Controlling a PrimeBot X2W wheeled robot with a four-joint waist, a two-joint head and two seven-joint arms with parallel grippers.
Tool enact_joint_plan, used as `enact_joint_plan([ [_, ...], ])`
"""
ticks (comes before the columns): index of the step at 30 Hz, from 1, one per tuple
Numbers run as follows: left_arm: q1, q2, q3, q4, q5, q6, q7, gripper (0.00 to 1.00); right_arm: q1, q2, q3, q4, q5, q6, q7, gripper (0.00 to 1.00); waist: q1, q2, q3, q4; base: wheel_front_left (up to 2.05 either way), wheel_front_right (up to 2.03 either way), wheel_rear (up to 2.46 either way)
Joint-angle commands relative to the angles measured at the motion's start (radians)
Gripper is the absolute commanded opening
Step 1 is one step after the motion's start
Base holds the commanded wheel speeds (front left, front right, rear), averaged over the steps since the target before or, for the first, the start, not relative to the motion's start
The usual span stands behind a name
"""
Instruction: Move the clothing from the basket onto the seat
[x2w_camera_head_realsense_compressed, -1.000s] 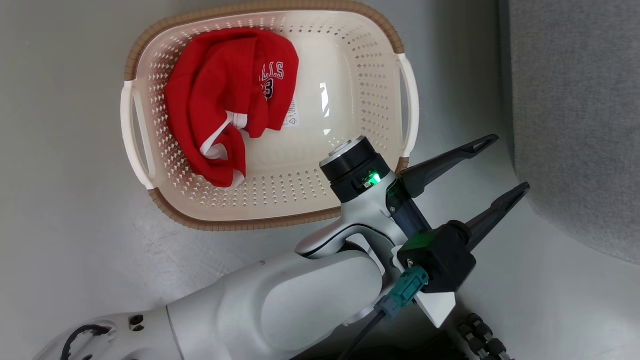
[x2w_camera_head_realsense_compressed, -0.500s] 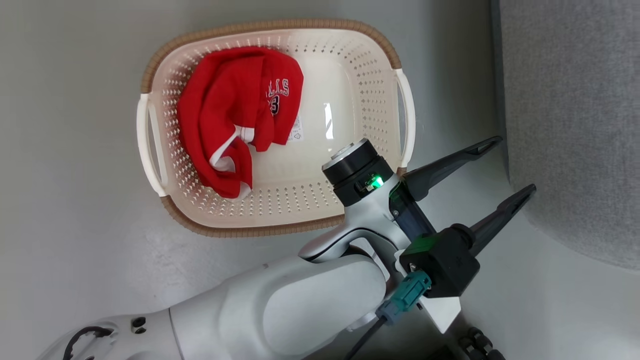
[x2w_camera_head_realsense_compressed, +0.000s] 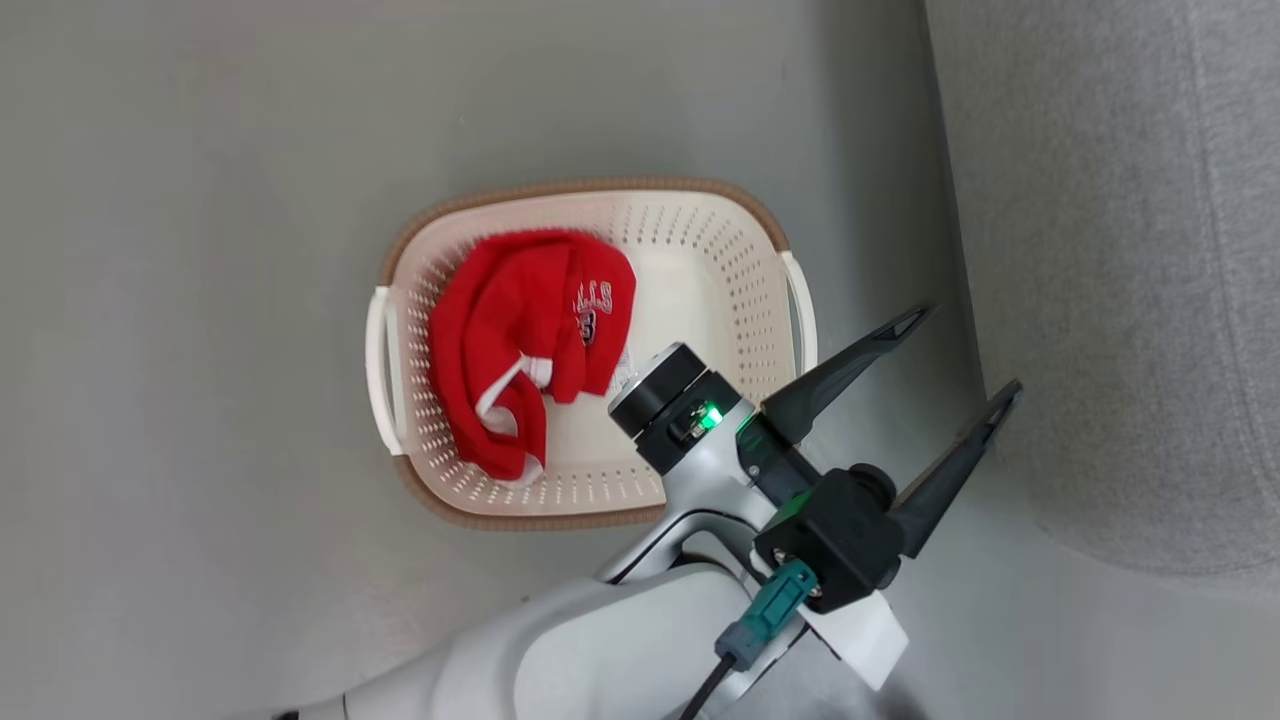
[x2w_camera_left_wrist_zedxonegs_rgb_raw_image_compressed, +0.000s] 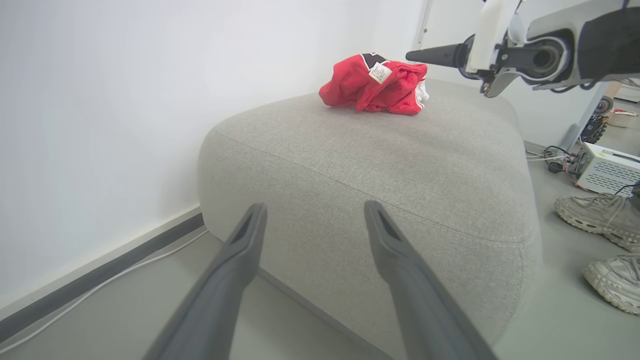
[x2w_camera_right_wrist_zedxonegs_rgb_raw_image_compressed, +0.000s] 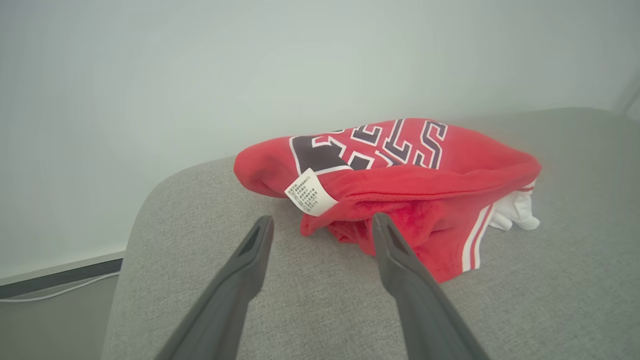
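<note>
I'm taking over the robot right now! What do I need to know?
The left gripper is open and empty, beside the seat.
The right gripper is open and empty, pointing at the seat jersey.
Done: the seat jersey lies on the seat.
Left: the basket jersey lies in the basket on the floor; it goes to the seat.

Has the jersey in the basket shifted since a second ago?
No. The jersey lies in the same folds in the left half of the basket; the camera moved.
</note>
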Motion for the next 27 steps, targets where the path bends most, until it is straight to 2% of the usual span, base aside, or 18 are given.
enact_joint_plan([
  [1,0.033,-0.010,0.028,-0.027,-0.008,0.005,-0.005,1.00,0.064,-0.046,0.004,-0.026,-0.006,0.003,-0.005,1.00,0.0000,0.0000,-0.070,0.025,0.00,0.00,0.00],
  [8,0.160,-0.010,0.135,-0.024,0.012,-0.009,-0.005,1.00,0.179,-0.009,-0.014,-0.138,-0.048,0.003,-0.005,1.00,0.0000,0.0000,-0.210,0.075,0.00,0.00,0.00],
  [11,0.222,-0.010,0.197,-0.022,0.025,-0.029,-0.005,1.00,0.227,0.021,-0.023,-0.183,-0.056,0.003,-0.005,1.00,0.0000,0.0000,-0.268,0.099,0.00,0.00,0.00],
  [16,0.326,-0.010,0.312,0.006,0.053,-0.082,-0.005,1.00,0.317,0.076,-0.033,-0.246,-0.091,0.003,-0.005,1.00,0.0000,0.0000,-0.368,0.133,0.00,0.00,0.00],
  [22,0.462,0.001,0.494,0.028,0.104,-0.158,-0.005,1.00,0.386,0.174,-0.007,-0.289,-0.162,0.003,-0.005,1.00,0.0000,0.0000,-0.476,0.149,0.00,0.00,0.00],
  [25,0.528,0.015,0.586,0.022,0.131,-0.180,-0.005,1.00,0.410,0.231,0.011,-0.308,-0.186,0.003,-0.005,1.00,0.0000,0.0000,-0.516,0.150,0.00,0.00,0.00],
  [27,0.549,0.019,0.616,0.019,0.139,-0.186,-0.005,1.00,0.418,0.246,0.020,-0.316,-0.197,0.003,-0.005,1.00,0.0000,0.0000,-0.527,0.151,0.00,0.00,0.00],
])
